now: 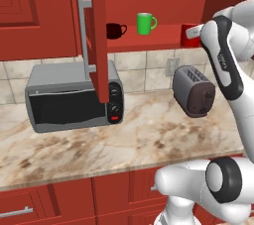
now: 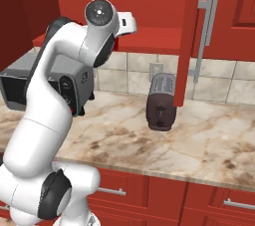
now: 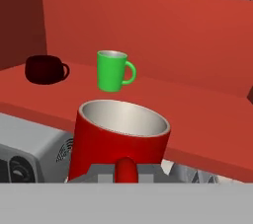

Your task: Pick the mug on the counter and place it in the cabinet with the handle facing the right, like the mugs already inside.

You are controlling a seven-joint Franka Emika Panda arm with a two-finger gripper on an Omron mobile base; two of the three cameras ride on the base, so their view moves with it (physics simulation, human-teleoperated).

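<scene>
The red mug (image 3: 118, 139) sits upright right in front of the hand camera, pale inside showing, its handle (image 3: 126, 168) turned toward the camera. My gripper (image 3: 126, 174) is shut on the mug at the handle side. The mug (image 1: 189, 33) hangs at the front right edge of the open cabinet's shelf (image 1: 149, 40), partly hidden by my arm, with the gripper (image 1: 197, 31) beside it. Further left on the shelf stand the green mug (image 1: 145, 23) and the dark mug (image 1: 115, 30), both handles pointing right. The hand view has the green mug (image 3: 112, 71) and dark mug (image 3: 44, 69) beyond the held one.
The cabinet door (image 1: 96, 35) with its grey bar handle (image 1: 81, 30) stands open, left of the mugs. On the marbled counter (image 1: 149, 135) below stand a microwave (image 1: 69, 97) and a toaster (image 1: 193, 90). Another door (image 2: 191, 36) hangs open at the shelf's right.
</scene>
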